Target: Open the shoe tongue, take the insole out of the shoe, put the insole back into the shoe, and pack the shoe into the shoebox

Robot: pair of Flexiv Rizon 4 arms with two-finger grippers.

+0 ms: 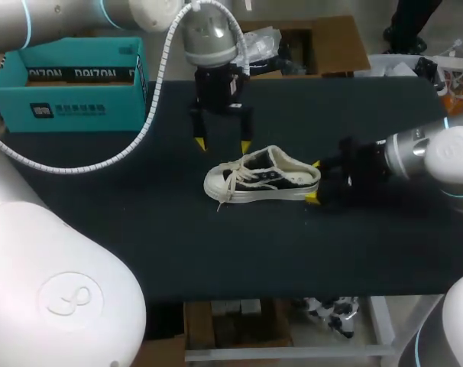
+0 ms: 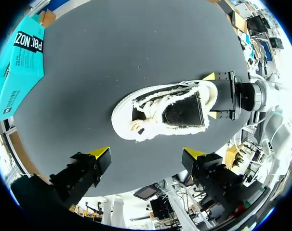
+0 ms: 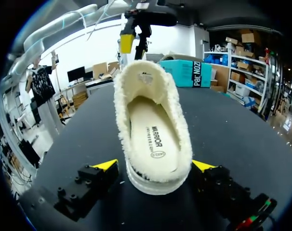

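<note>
Black counter (image 1: pixel 101 229) seen from above, a teal shoebox (image 1: pixel 71 84) standing open-topped at its far left corner. Near the middle, a white-and-black shoe (image 1: pixel 263 177), upright on its sole, toe toward the left edge and heel toward the right. Just behind it, on the far-edge side, the left pincer (image 1: pixel 222 143): pointing down, fingers apart, holding nothing. At the heel, the right pincer (image 1: pixel 314 181), coming in low from the right edge.

From the left wrist: shoe ahead of the spread fingers, apart from both yellow tips. Pale laces (image 2: pixel 145 111) loose across the front, fleecy trim round the opening, tongue not clearly made out beneath. Right pincer visible beyond, straddling the heel.

From the right wrist: heel between wide-set fingers, shoe resting on the counter rather than lifted. A sliver of counter showing between one finger and the sole, so not clamped, as far as shows. Pale insole (image 3: pixel 153 139) lying flat inside, filling the footbed.

Judged early in the job: insole seated, shoe outside the shoebox, front not visibly pulled open. No telling from this whether already out and back once. Left to do, by the look of it: lift the tongue, draw the insole out, seat it again, carry the shoe across to the far left corner.
</note>
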